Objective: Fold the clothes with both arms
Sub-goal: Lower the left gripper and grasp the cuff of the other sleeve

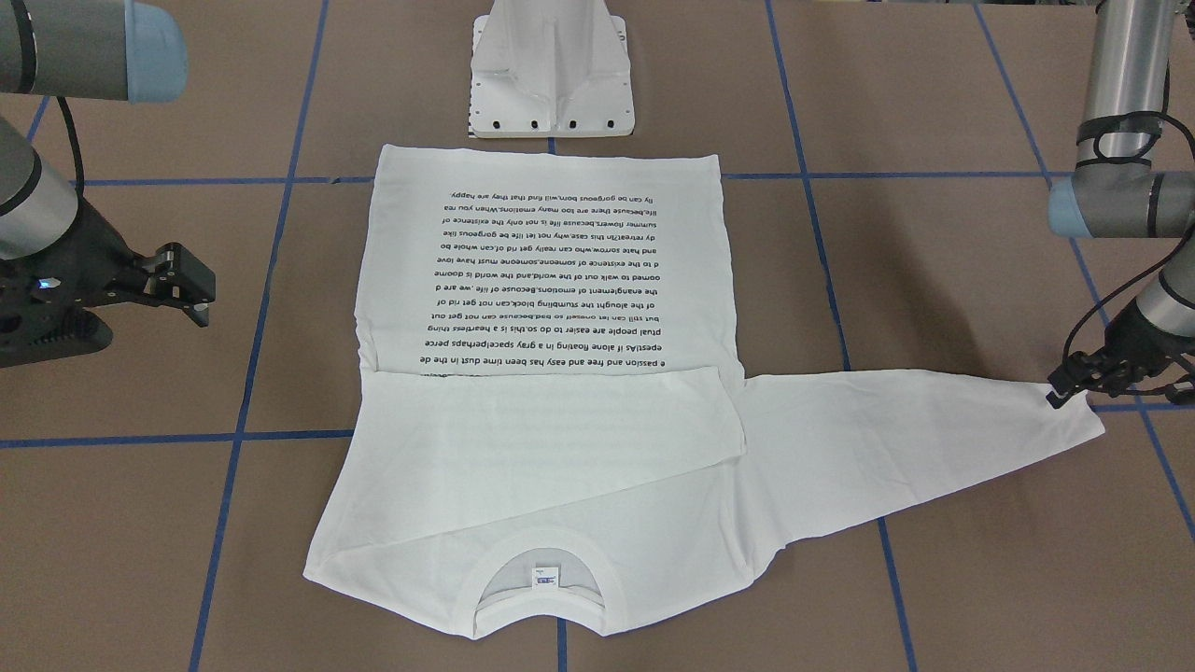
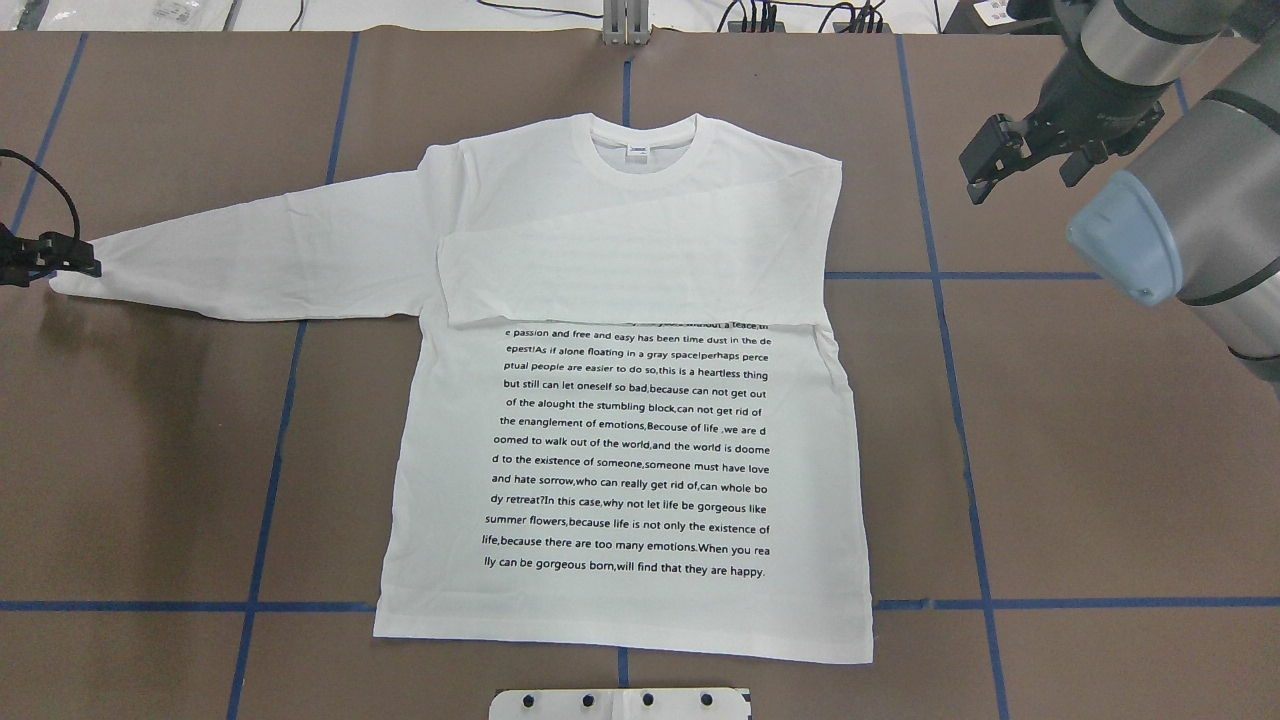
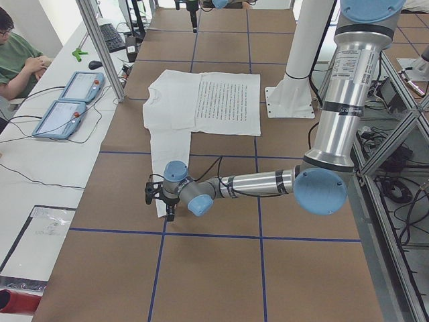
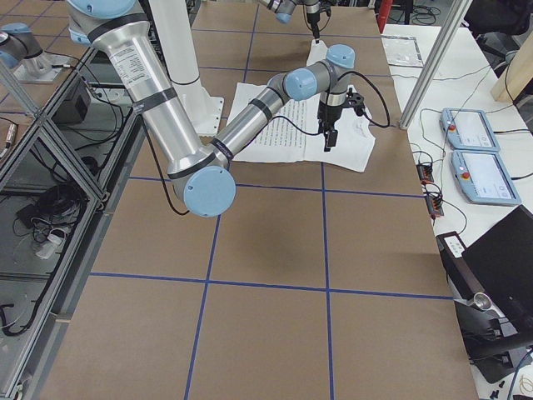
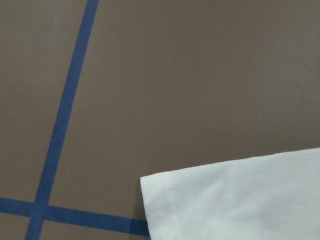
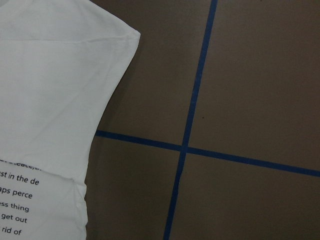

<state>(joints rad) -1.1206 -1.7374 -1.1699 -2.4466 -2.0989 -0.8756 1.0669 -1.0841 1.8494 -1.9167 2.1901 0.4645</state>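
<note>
The white long-sleeved T-shirt [image 1: 560,280] [image 2: 620,450] lies flat on the brown table, text side up, collar [image 2: 640,150] away from the robot. One sleeve [image 2: 640,270] is folded across the chest above the text. The other sleeve [image 2: 250,265] stretches out flat to the robot's left. My left gripper [image 2: 70,258] [image 1: 1074,387] sits low at that sleeve's cuff [image 5: 240,200], which lies flat; the jaws look open. My right gripper [image 2: 1020,160] [image 1: 187,285] is open and empty, raised beside the shirt's folded shoulder [image 6: 50,75].
The white pedestal base [image 1: 551,84] [image 2: 620,703] stands just behind the shirt's hem. Blue tape lines [image 2: 940,300] cross the table. An operator [image 3: 17,60] and two tablets [image 3: 74,97] are at a side bench.
</note>
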